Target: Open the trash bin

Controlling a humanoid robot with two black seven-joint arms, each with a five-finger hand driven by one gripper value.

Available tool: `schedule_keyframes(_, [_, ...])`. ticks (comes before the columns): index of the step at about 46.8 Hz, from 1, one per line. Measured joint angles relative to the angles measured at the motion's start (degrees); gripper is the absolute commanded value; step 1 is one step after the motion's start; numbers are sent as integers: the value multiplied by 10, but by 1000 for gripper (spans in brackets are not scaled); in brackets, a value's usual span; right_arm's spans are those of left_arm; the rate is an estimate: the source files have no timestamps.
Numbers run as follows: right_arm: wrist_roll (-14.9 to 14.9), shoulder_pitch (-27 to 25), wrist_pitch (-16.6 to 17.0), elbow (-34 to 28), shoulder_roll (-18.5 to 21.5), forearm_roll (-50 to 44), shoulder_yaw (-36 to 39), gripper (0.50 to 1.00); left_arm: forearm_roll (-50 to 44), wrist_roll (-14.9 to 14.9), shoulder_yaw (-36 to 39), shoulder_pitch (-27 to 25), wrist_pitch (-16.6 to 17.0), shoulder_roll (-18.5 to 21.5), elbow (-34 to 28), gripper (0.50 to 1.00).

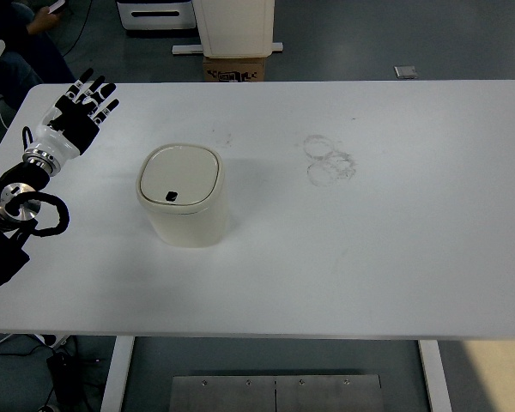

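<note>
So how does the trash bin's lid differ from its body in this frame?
The lid is a flat, rounded square facing up, with a small dark button near its front edge; the body is a plain upright wall with no marking. The lid is paler than the body. Both are cream, and the lid sits closed on the body.

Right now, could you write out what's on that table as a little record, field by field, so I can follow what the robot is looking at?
surface: white table
main object: cream plastic trash bin with rounded square lid, upright, left of centre
lid state: closed, small dark button near its front edge
left hand: raised over the table's far left corner, fingers spread, holding nothing, apart from the bin
right hand: out of view
marks: faint ring-shaped scuffs right of the bin
task progress: bin not yet opened
</note>
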Motion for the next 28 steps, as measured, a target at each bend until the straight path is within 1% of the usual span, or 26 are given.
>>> schedule_keyframes(11, [0, 0, 0, 0, 0, 0, 0, 991, 0, 0, 2, 1, 6, -2, 0, 1000])
schedule_keyframes(15, [0, 0, 0, 0, 0, 0, 0, 991, 1, -1, 3, 1, 6, -10, -2, 1000])
schedule_keyframes(19, [0, 0, 0, 0, 0, 0, 0, 991, 0, -1, 2, -3, 11, -9, -17, 1000])
schedule_keyframes(23, [0, 0, 0, 0, 0, 0, 0, 991, 1, -2, 1, -8, 22, 2, -43, 1000])
schedule_keyframes(28, [0, 0, 0, 0, 0, 0, 0, 991, 0, -2, 1, -8, 22, 8, -50, 1000])
